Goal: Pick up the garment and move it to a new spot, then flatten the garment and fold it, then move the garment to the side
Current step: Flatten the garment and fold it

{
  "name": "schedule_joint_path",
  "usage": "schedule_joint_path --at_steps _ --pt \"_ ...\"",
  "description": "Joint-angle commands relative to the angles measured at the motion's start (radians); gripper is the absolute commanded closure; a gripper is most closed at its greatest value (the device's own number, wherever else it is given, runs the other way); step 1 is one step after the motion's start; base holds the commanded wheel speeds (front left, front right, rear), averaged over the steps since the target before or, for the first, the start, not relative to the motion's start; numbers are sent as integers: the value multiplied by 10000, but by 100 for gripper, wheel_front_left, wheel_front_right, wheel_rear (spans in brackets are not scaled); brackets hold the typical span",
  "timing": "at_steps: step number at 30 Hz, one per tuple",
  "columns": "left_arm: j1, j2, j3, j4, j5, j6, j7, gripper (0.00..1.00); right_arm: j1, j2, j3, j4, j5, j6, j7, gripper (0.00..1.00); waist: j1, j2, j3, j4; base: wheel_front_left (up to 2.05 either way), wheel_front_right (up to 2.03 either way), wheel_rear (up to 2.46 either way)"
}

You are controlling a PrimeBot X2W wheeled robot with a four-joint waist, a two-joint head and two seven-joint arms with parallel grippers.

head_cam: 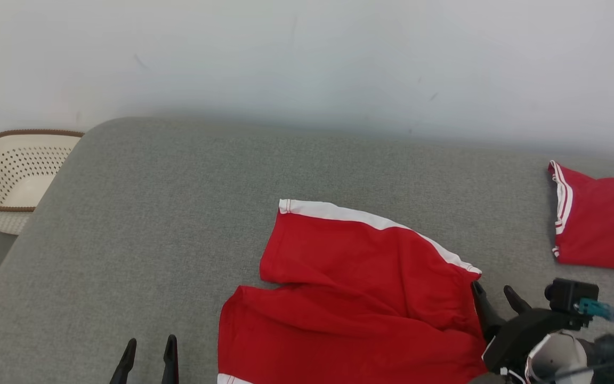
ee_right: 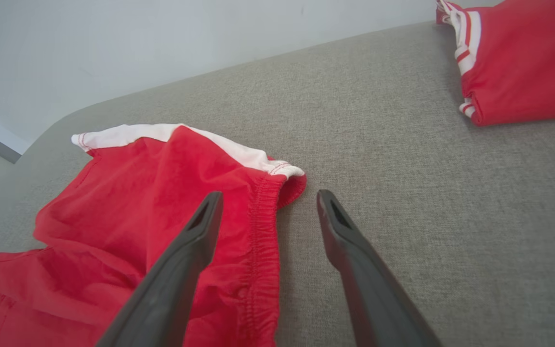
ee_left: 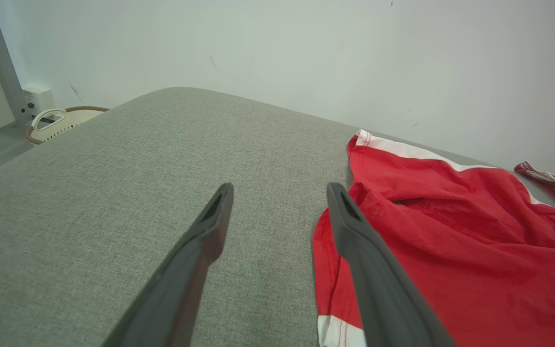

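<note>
Between the two grippers, on the grey padded surface (head_cam: 179, 213), the red shorts (head_cam: 360, 298) lie rumpled, with a fold across the middle and a white side stripe along the far edge. The left gripper (head_cam: 148, 346) hangs just left of the leg hem, jaws wide apart and empty. The right gripper (head_cam: 495, 292) sits at the elastic waistband (ee_right: 263, 226), jaws also spread and empty. One finger is over cloth and the other over bare surface; we cannot tell if it touches.

We judge the fabric thin, light, limp and a bit slick, so it will sag and slide; nothing fragile. Best holds, we think, are the gathered waistband for the right gripper and the white-trimmed leg hem (ee_left: 335, 332) for the left, since doubled edges pinch better.

A second red garment (head_cam: 600, 224) lies folded well right of the right gripper, and a perforated basket (head_cam: 14, 176) sits well left of the left one. We can read no brand, label or writing.
</note>
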State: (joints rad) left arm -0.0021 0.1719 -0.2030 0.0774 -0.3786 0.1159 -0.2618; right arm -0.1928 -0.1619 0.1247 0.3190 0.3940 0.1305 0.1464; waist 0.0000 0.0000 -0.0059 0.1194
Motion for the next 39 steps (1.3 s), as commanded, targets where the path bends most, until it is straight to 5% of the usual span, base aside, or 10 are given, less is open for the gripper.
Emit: schedule_joint_path --at_steps 1,10,11,12,14,29,37,38,39 --pt "-115 -26 -9 27 64 -16 -38 0 -455 -68 47 513 -75 8 7 0 0 0 123 111 0 0 0" --pt "-465 -81 -23 144 108 -165 -38 0 -2084 -229 232 2981 -159 8 -264 4 0 0 483 447 0 0 0" --pt "-470 -82 3 169 103 -177 -38 0 -2218 -182 251 3180 -52 8 -349 28 0 0 511 473 0 0 0" --pt "-491 -84 24 204 108 -215 -38 0 -2342 -171 291 3380 -11 8 -430 93 0 0 543 494 0 0 0" --pt "-523 -98 48 230 121 -242 -38 0 -2467 -188 380 3566 -4 8 -511 100 0 0 561 509 0 0 0" --pt "-755 -419 227 316 323 -435 -38 0 -5118 -243 1372 4416 669 8 -1516 100 0 0 905 495 0 0 0" --pt "-978 -666 275 426 422 -595 -38 0 -6740 -14 1502 6052 680 8 -2171 100 0 0 1187 675 0 0 0" --pt "-996 -693 284 458 443 -616 -38 0 -6823 11 1558 6377 622 8 -2111 72 0 0 1184 693 0 0 0" --pt "-1011 -716 274 497 458 -658 -38 0 -6920 -20 1698 6626 505 8 -2155 15 0 0 1173 726 0 0 0"
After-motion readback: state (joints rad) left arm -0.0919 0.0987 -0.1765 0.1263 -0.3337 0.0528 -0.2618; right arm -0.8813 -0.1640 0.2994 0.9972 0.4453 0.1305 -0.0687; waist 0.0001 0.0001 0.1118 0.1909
